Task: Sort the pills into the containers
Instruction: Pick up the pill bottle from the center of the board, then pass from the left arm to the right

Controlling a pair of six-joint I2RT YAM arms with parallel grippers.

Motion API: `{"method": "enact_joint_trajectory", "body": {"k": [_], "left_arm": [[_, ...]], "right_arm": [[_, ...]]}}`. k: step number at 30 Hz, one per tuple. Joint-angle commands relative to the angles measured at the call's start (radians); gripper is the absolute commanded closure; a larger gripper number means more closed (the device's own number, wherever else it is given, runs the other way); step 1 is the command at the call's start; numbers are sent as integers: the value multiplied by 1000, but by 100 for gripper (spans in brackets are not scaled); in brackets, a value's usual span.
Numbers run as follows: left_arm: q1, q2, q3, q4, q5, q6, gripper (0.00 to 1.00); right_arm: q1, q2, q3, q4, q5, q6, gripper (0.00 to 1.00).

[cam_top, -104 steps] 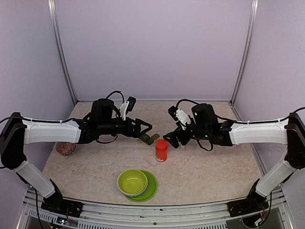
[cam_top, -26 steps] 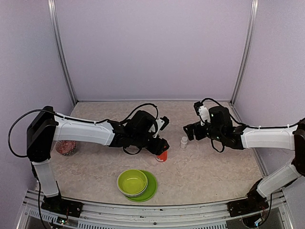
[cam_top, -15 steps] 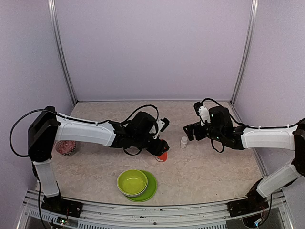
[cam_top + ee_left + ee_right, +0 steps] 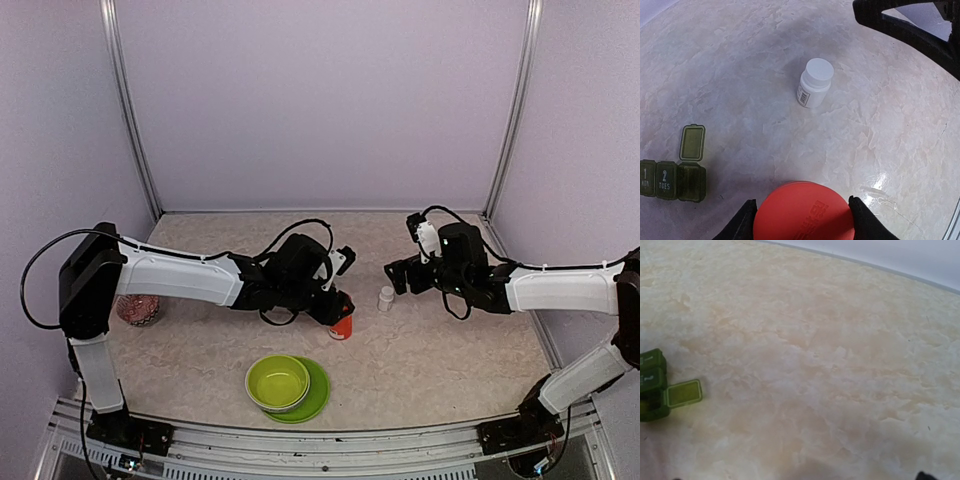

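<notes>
Containers lie aside; left end effector has closed on red bottle.

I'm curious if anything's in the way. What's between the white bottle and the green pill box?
Nothing: only bare table between the white bottle and the pill box, seen in the left wrist view.

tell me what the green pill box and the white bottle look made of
Green pill box: likely translucent dark green plastic; the open lid looks see-through, with printed day labels. White bottle: probably opaque matte plastic, smooth cap, stuck-on printed label.
</notes>
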Motion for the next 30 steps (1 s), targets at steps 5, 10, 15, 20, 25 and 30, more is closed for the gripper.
{"method": "enact_joint_trajectory", "body": {"k": [5, 10, 15, 20, 25, 30], "left_arm": [[4, -74, -41, 30, 0, 17, 70], [35, -179, -137, 101, 44, 26, 70], [72, -282, -233, 196, 138, 31, 71], [90, -353, -288, 255, 225, 48, 72], [96, -423, -346, 351, 315, 49, 73], [97, -487, -414, 474, 394, 36, 74]], "right_arm": [[-11, 6, -12, 41, -83, -19, 0], [-11, -9, -29, 89, -213, -44, 1], [-11, -16, -53, 162, -375, -76, 0], [-11, -18, -77, 240, -592, -98, 0], [-11, -11, -91, 335, -845, -74, 1], [-11, -6, -105, 416, -983, -42, 2]]}}
